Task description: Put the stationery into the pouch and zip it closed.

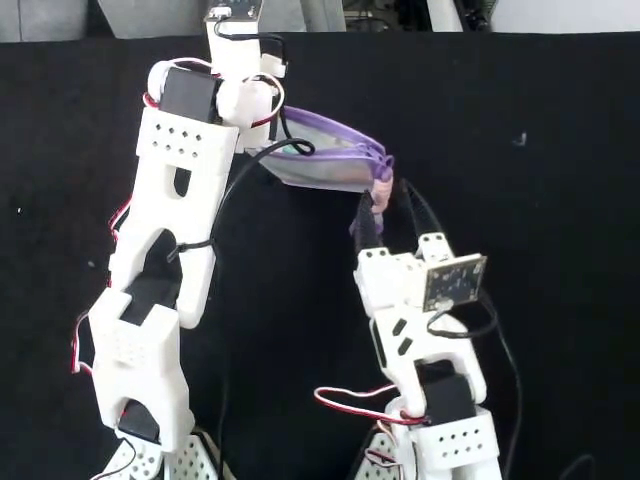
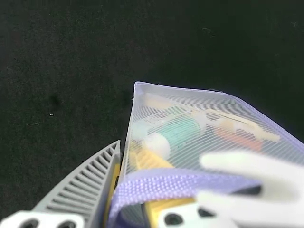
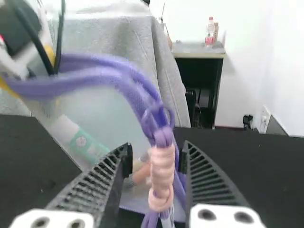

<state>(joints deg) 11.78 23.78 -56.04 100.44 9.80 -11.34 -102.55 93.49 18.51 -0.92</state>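
Pouch (image 1: pixel 320 165) hung above the table (image 1: pixel 540 200), one end clamped in the left end effector (image 2: pixel 159 152), stationery (image 2: pixel 180 128) inside. Right end effector (image 3: pixel 156 147) sat narrow around the pink pull (image 3: pixel 160 175), not clearly pinching it. Tug like that and I reckon it'd slip off, or yank the pouch loose.

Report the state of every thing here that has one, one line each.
pouch: held up off the table by its purple edge; I cannot tell if it is fully zipped.
stationery: inside the pouch.
zip pull: hanging between the right hand's fingers.
left hand: shut on the pouch's edge.
right hand: open, one finger on either side of the zip pull.
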